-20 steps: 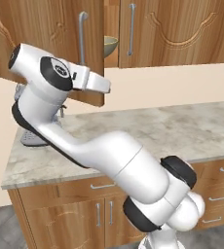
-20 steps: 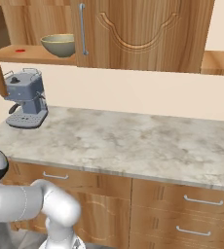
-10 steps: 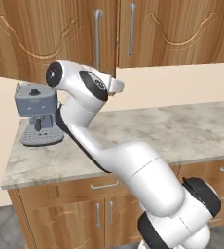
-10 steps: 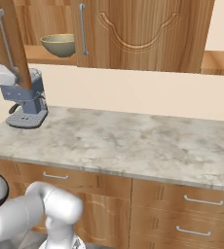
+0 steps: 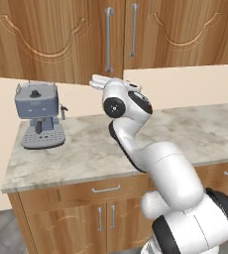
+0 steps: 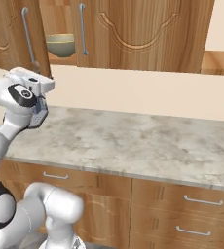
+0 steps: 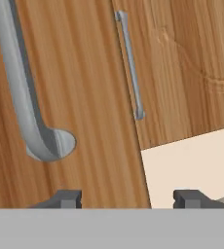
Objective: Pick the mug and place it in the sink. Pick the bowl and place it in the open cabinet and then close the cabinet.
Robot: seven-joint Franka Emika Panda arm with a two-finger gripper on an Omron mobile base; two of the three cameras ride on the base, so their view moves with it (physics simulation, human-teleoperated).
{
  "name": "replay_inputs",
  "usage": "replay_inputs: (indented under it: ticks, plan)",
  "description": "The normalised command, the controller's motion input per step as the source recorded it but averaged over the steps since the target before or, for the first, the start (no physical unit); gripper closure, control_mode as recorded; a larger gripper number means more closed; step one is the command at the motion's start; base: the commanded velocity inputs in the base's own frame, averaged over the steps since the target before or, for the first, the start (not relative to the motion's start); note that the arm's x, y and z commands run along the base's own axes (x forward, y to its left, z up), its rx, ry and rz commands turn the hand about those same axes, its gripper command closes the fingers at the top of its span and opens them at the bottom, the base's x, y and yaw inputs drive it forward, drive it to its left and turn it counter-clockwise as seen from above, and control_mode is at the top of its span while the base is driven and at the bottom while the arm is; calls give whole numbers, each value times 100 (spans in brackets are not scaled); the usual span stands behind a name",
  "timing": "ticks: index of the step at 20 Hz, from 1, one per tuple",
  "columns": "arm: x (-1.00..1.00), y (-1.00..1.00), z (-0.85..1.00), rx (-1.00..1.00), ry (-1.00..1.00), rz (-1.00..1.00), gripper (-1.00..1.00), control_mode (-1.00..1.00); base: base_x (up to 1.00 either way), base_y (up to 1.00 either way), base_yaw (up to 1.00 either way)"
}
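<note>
The end effector [image 7: 128,197], its fingers spread wide and holding nothing, sits against the left door of the wall cabinet [image 7: 75,97], just below that door's silver handle [image 7: 28,112], with the olive bowl [image 6: 61,45] on the cabinet shelf beyond the nearly shut door.

You had one wide olive-tan bowl [image 6: 61,44] on the shelf, seen through the gap of one wooden wall cabinet [image 5: 56,39] with two curved-panel doors and two vertical silver bar handles [image 5: 108,39]. One grey-blue coffee machine [image 5: 38,122] stood on one marbled stone counter [image 6: 148,146]. Below it you could count several silver drawer and door pulls [image 5: 105,189] in the left base view.
</note>
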Motion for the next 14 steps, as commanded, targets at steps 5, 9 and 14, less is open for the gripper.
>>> replay_inputs:
  ticks: [5, 9, 14]
  plan:
    - [100, -32, -1, -1, -21, 22, -100, -100, 0, 0, 0]
    - [100, -21, 0, -7, -22, 14, -100, -100, 0, 0, 0]
    - [100, 0, 0, -10, -17, 10, -100, -100, 0, 0, 0]
